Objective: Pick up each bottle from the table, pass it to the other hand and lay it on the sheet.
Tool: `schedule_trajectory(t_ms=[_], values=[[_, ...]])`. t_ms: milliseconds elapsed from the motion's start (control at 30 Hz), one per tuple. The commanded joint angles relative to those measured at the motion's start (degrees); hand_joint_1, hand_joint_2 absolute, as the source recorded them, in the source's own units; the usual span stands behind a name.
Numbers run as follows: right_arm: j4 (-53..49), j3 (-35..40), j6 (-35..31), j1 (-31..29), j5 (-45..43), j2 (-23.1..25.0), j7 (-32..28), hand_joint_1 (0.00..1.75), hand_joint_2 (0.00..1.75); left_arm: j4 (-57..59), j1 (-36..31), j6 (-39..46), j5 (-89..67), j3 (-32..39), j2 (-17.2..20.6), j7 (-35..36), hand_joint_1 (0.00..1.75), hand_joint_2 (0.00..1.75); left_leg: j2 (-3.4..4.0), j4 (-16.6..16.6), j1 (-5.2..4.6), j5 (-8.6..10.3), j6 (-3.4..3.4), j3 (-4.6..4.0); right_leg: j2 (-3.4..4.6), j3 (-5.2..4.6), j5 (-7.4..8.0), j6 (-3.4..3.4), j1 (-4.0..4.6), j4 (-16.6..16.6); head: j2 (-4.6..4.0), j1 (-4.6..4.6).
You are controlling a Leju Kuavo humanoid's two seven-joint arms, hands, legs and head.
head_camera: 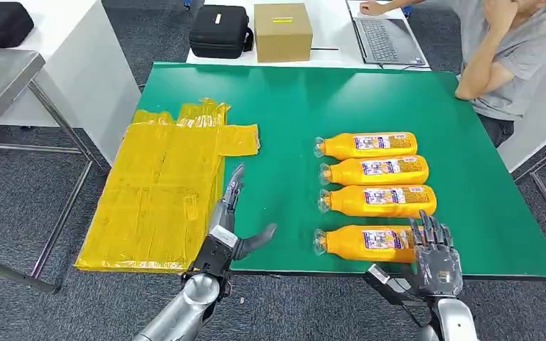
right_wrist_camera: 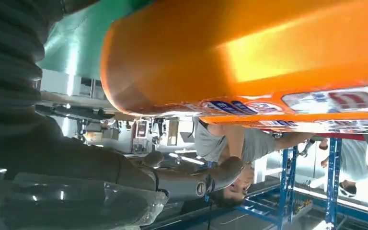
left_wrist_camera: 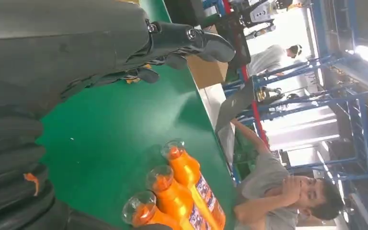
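Nearest the table edge, a bottle [head_camera: 370, 241] lies just beside the empty, spread-fingered right hand [head_camera: 437, 259].

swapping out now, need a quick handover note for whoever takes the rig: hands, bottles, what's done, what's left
Left hand: holding nothing, fingers spread, over the table's near edge between the yellow sheet and the bottles.
Right hand: fingers spread at the base end of the nearest bottle; no closed grip to be seen, and the bottle lies on the green table.
Bottles: all four lie side by side on the table's right half, caps pointing toward the sheet.
Done: nothing on the sheet yet.
Left: pick up each of the four bottles, pass it to the other hand, lay it on the sheet, probably starting with the nearest.
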Motion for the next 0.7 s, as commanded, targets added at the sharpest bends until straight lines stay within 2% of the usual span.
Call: schedule_trajectory(t_ms=[33,133,333,600,700], values=[[7.77,-0.86,-0.02,-2.38,-1.51,-0.64,-1.97,0.0,1.75,4.46,-2.43,0.31,0.49,-1.73,0.61,0.13,0.0,1.75,0.02,-0.03,0.06,-0.12,-0.13,0.32,-0.05,0.34,-0.11,-0.12,0.07,-0.05,0.02,0.0],[11.22,-0.69,0.14,-3.49,-1.86,-1.0,-2.51,0.0,1.75,3.24,-1.71,0.85,0.82,-2.12,1.02,0.13,0.0,1.75,0.03,-0.03,0.06,-0.12,-0.13,0.33,-0.03,0.35,-0.11,-0.12,0.07,-0.05,0.02,0.0],[15.74,1.37,5.52,-5.27,-2.29,-2.57,-2.69,0.0,1.75,3.06,-2.89,0.86,2.16,-3.4,0.77,0.13,0.0,1.75,0.17,-0.03,0.06,-0.05,-0.06,0.28,0.08,0.23,0.03,-0.09,0.07,-0.08,0.0,0.0],[17.22,1.73,8.91,-5.08,-3.66,-3.77,-3.91,0.0,1.75,1.83,-2.89,1.47,2.68,-4.81,0.72,0.13,0.0,1.75,0.13,-0.02,0.05,-0.01,-0.07,0.64,0.03,0.5,0.03,-0.26,0.08,-0.24,0.02,0.0],[18.81,2.8,10.89,-6.07,-3.36,-4.32,-4.09,0.0,1.75,2.59,-3.54,1.34,3.57,-4.87,0.52,0.13,0.0,1.75,0.12,-0.05,0.04,-0.15,0.08,0.87,0.02,0.26,0.03,-0.27,0.07,-0.32,0.02,0.0]])
